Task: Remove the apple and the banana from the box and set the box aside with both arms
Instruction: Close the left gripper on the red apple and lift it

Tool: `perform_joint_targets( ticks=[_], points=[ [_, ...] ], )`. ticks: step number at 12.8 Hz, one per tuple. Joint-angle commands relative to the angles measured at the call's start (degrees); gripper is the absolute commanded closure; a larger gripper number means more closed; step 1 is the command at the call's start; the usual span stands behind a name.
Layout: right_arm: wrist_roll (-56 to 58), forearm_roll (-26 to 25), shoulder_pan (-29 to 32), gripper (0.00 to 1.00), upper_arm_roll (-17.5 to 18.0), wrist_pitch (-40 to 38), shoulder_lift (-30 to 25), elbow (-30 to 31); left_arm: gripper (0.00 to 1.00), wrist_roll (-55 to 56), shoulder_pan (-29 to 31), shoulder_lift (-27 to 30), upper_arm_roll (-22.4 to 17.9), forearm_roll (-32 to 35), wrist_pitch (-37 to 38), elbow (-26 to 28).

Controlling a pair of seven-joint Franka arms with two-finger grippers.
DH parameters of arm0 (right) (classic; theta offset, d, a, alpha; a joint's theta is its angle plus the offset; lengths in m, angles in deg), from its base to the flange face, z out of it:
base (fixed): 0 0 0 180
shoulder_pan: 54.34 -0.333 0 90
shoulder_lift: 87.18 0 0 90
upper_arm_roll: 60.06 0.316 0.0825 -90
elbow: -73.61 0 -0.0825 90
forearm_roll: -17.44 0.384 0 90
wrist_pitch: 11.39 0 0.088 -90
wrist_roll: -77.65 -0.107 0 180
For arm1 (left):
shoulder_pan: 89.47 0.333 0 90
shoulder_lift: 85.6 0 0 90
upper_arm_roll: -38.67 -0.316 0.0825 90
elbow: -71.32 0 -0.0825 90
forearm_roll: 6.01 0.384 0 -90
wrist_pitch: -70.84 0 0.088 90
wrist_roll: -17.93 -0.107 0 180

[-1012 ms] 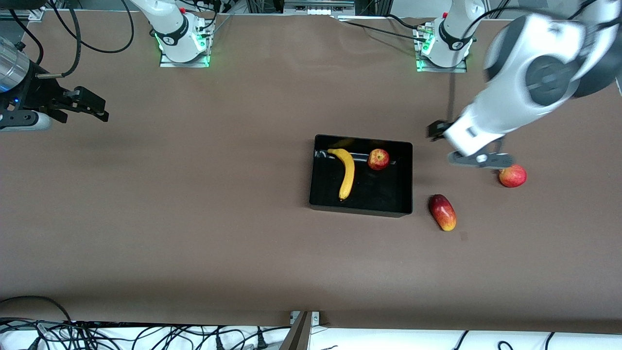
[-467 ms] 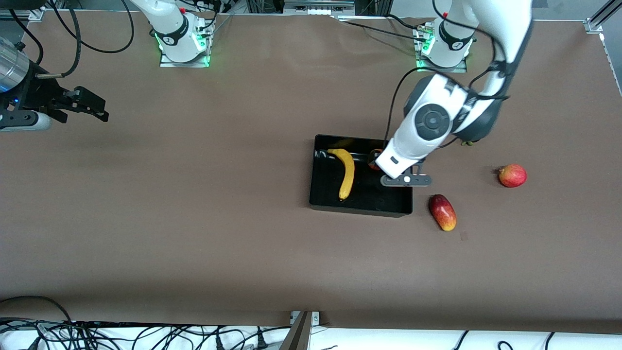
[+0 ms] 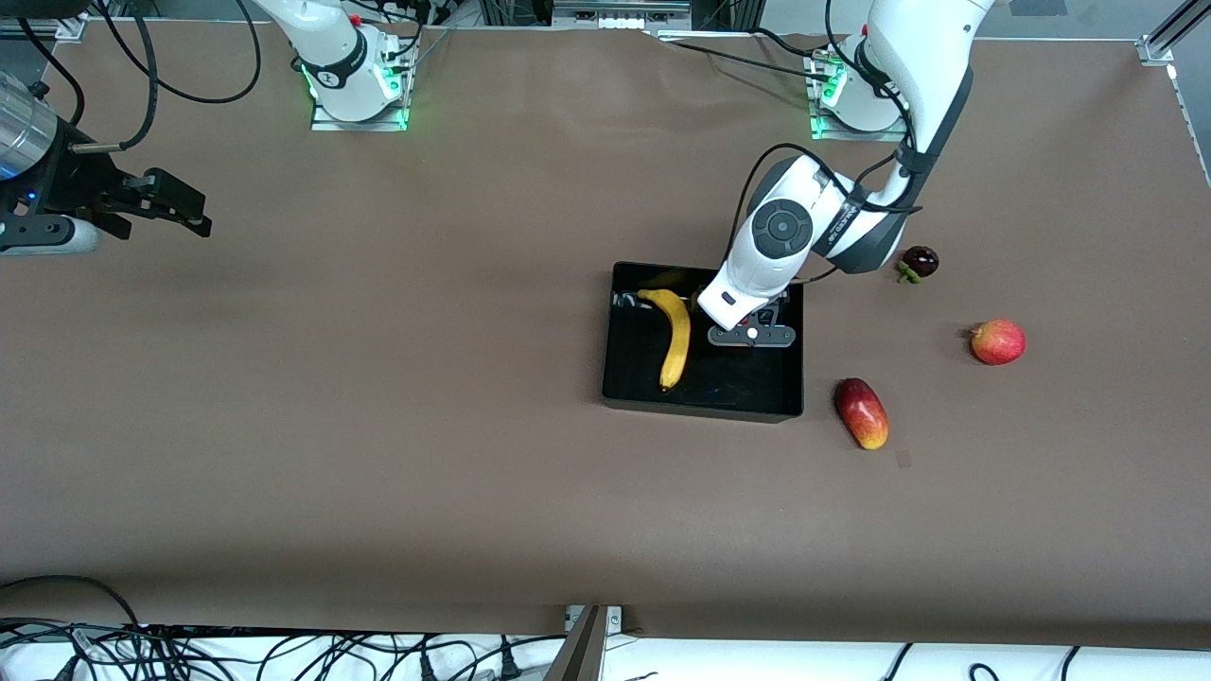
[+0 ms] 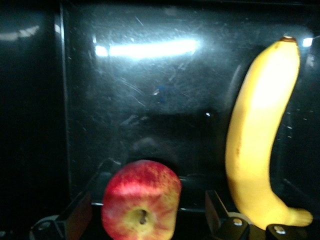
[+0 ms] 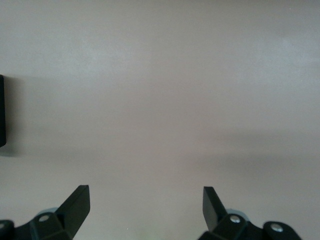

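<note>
Front view: the left gripper (image 3: 747,326) is down inside the black box (image 3: 702,405), at the corner toward the left arm's end of the table, directly over the spot where the apple lies; the arm hides the fruit here. The banana (image 3: 672,336) lies in the box beside the gripper. Outside the box lie a red-and-yellow mango-like fruit (image 3: 861,412), a pinkish-red round fruit (image 3: 997,341) and a small dark purple fruit (image 3: 919,261). The right gripper (image 3: 175,203) waits over bare table at the right arm's end.

Compared with one second earlier, the left arm has swung from beside the pinkish-red fruit to the box, uncovering the purple fruit. The right arm and all fruit are unmoved.

Left wrist view: the jaws stand wide, with the apple (image 4: 141,200) between the fingers (image 4: 77,212), stem dimple toward the camera, not yet clamped. The banana (image 4: 260,145) lies close beside one finger. Recommendation: keep the apple centred, descend until the pads straddle its widest part, and close without nudging the banana.

Right wrist view: fingers (image 5: 76,202) apart, nothing held, table below, with a dark object's edge at the left border.
</note>
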Motion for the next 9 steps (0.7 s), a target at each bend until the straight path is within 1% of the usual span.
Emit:
perform_joint_targets(
  ticks=[1, 5, 7, 8, 9],
  points=[
    [-0.66, -0.71, 0.79, 0.0, 0.72, -0.63, 0.39, -1.03, 0.0, 0.5, -0.22, -0.49, -0.25, 1.96, -0.41, 0.19],
    [-0.66, -0.71, 0.79, 0.0, 0.72, -0.63, 0.3, -1.03, 0.0, 0.77, -0.57, -2.25, -0.25, 1.96, -0.41, 0.19],
    [-0.66, -0.71, 0.79, 0.0, 0.72, -0.63, 0.3, -1.03, 0.48, 1.21, -0.48, -2.61, -0.25, 1.96, -0.41, 0.01],
    [-0.66, -0.71, 0.79, 0.0, 0.72, -0.63, 0.3, -1.03, 0.61, 1.12, -0.31, -2.61, -0.25, 1.96, -0.32, -0.25],
    [-0.66, -0.71, 0.79, 0.0, 0.72, -0.63, 0.3, -1.03, 0.67, 1.12, -0.3, -2.43, -0.25, 1.96, -0.06, -0.51]
  ],
)
